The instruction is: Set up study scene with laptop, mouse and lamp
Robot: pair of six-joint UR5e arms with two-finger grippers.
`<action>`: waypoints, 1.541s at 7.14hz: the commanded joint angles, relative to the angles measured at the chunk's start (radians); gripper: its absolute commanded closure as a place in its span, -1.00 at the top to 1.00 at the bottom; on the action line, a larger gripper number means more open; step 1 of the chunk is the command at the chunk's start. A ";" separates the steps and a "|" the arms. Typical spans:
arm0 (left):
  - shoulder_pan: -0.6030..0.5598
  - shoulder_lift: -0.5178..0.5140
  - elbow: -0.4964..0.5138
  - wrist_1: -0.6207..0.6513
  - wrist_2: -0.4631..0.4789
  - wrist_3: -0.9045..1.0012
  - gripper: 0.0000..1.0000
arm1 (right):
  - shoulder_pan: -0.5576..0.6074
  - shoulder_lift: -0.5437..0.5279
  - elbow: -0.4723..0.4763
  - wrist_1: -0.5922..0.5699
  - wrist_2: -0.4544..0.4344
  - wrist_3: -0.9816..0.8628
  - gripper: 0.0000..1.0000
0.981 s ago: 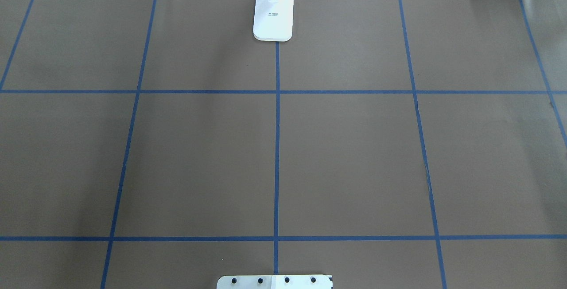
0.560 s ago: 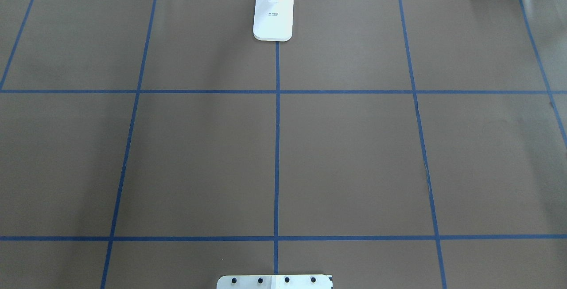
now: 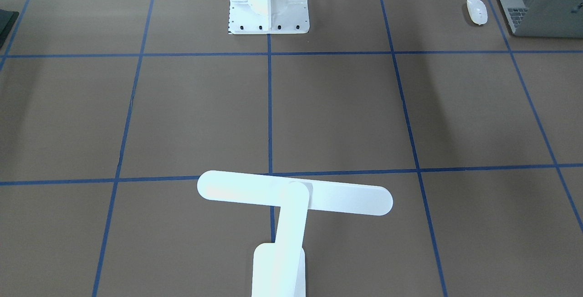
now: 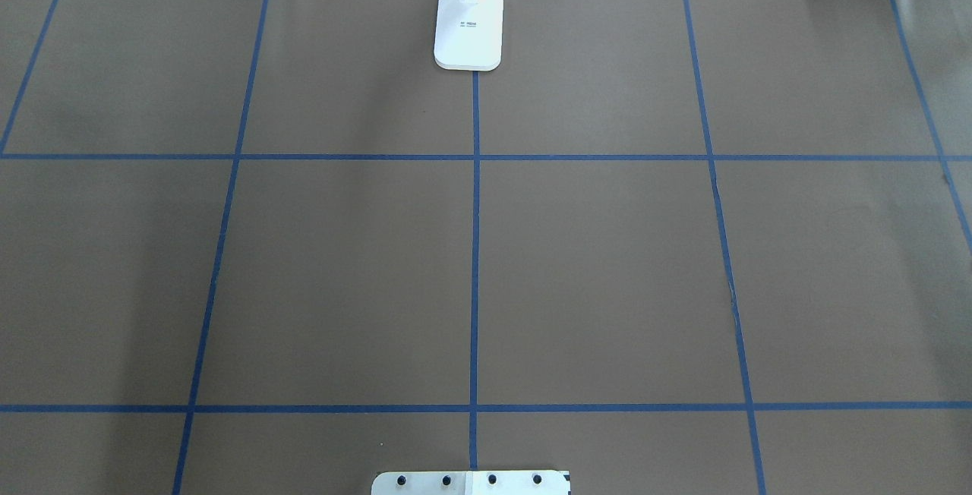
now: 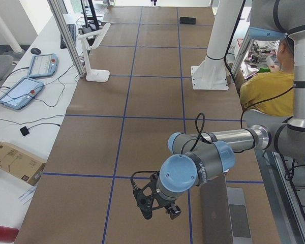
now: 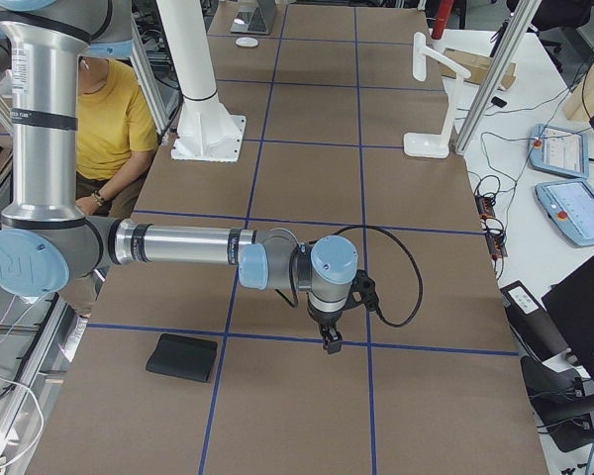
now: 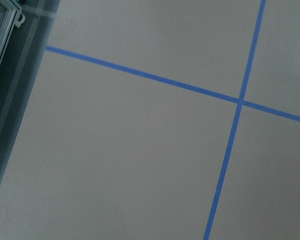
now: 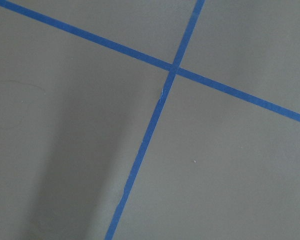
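Observation:
The white T-shaped lamp stands at the table's far middle edge; its base shows in the overhead view. The white mouse lies beside the open grey laptop near the robot's left end. In the exterior left view my left gripper hangs over the table beside the laptop. In the exterior right view my right gripper hangs over a tape line, apart from everything. Both grippers are open. Both wrist views show only brown paper and blue tape, save for a dark metal frame at the left edge of the left one.
A flat black pad lies near the robot's right end. The white bolted pedestal stands at the robot's side. A person in yellow sits beside the table. Aluminium posts rise by the lamp.

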 commanded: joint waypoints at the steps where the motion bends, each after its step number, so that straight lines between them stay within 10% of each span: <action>1: -0.218 0.177 -0.055 0.004 0.008 -0.060 0.99 | 0.000 0.002 0.000 0.001 0.000 -0.001 1.00; 5: -0.356 0.355 -0.058 0.024 0.060 -0.186 0.98 | 0.000 0.002 0.003 0.001 0.006 -0.001 1.00; 11: -0.473 0.357 -0.046 0.088 0.094 -0.222 0.97 | 0.000 0.006 0.004 0.001 0.008 -0.001 1.00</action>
